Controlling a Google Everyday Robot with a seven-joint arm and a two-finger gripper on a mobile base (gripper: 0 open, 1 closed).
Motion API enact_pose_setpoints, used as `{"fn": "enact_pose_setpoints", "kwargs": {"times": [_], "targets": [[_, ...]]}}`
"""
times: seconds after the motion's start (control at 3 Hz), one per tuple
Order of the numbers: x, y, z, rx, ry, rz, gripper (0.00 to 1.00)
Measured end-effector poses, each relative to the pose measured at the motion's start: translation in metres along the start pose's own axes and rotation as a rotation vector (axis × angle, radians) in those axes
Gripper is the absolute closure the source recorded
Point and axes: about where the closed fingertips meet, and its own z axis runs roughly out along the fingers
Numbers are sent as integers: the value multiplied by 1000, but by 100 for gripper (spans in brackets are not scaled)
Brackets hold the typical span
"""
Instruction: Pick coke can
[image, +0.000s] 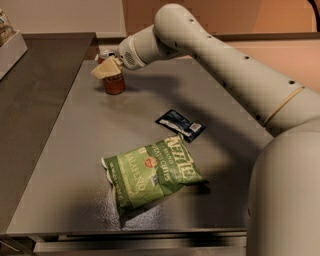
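Observation:
The coke can is a small red can standing upright at the far left part of the grey table. My gripper is at the can's upper part and covers its top from the camera side. The cream-coloured gripper tip overlaps the can's upper half; only the can's lower red body and a bit of its silver rim show. My white arm reaches in from the right across the back of the table.
A green chip bag lies flat near the table's front middle. A small dark blue packet lies behind it, right of centre. A light box stands on the counter at the far left.

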Motion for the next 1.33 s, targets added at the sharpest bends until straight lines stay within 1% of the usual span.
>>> {"fn": "enact_pose_setpoints", "kwargs": {"times": [0.33, 0.67, 1.0, 1.33], "targets": [[-3, 0, -4, 9, -11, 1, 63], [-5, -1, -8, 17, -20, 1, 99], [-18, 3, -20, 20, -40, -13, 100], [-66, 16, -66, 27, -113, -65, 100]]}}
